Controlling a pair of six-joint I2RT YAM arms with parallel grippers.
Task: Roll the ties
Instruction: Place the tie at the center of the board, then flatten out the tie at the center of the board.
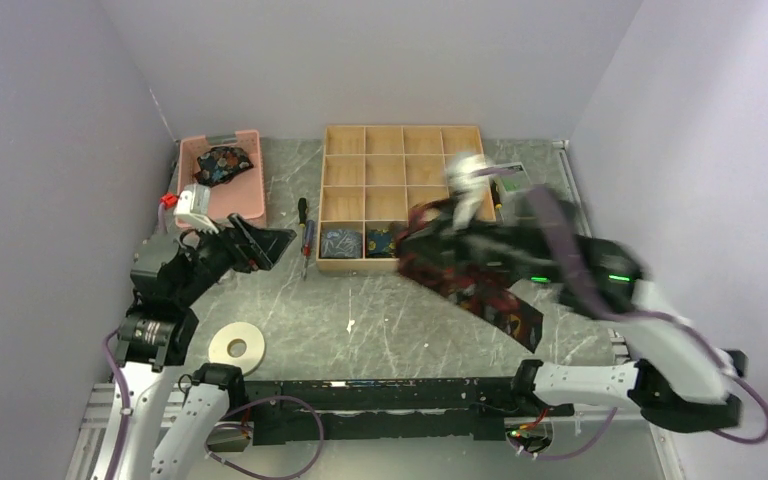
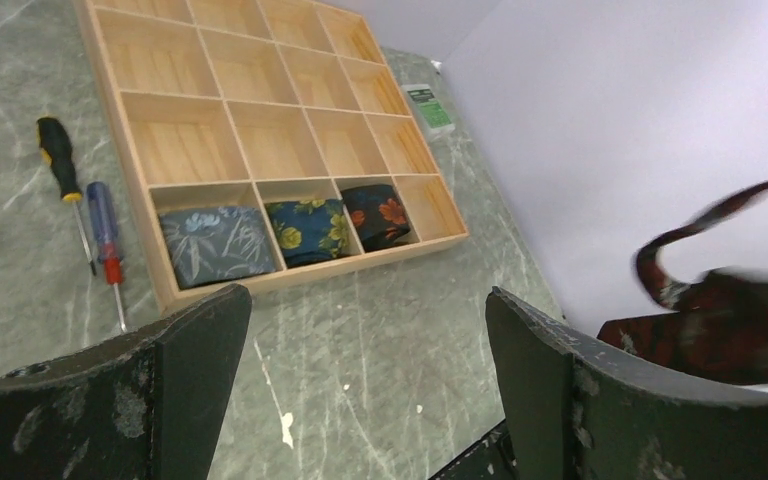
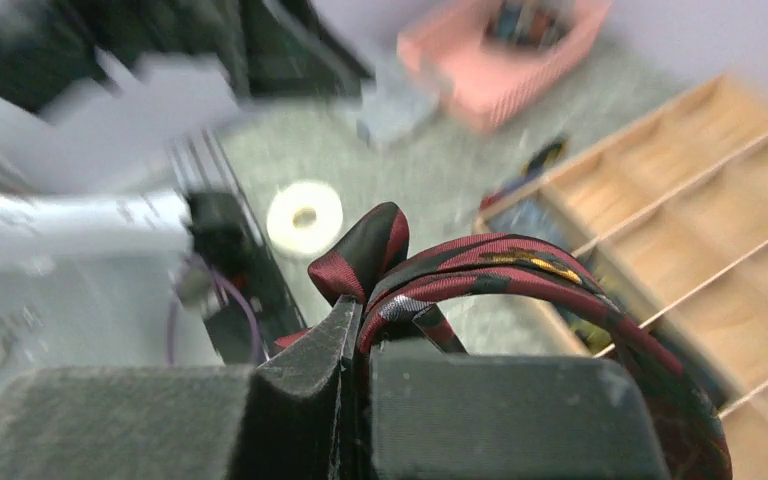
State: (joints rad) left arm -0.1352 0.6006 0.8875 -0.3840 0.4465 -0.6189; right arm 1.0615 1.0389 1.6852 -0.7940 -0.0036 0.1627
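Dangling tie point(image 1: 490, 300): maroon-and-black, crumpled, motion-blurred, above the desk point(image 1: 360, 320), near the divided wooden tray point(image 1: 345, 267).
Right fingers point(image 3: 335, 345): pressed together, pinching its fold.
Left fingers point(image 2: 200, 350): spread, empty.
Rolled ties point(image 2: 308, 230): three, tray's near row.

Before you: maroon-and-black tie point(image 3: 500, 265), grey-blue leaf-print roll point(image 2: 215, 245), navy-and-yellow floral roll point(image 2: 310, 230), black-and-orange floral roll point(image 2: 378, 215), pink basket point(image 1: 245, 200).

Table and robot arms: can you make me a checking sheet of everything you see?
Surface: grey marbled table.
Job's things: maroon tie hanging from the right gripper; three rolled ties in the wooden tray's front row; a loose tie in the pink basket.
Clutter: three screwdrivers, white tape roll.
Grippers: left gripper open, empty; right shut on the tie.
Cables: purple cables by the arm bases.
Surroundings: plain pale walls.
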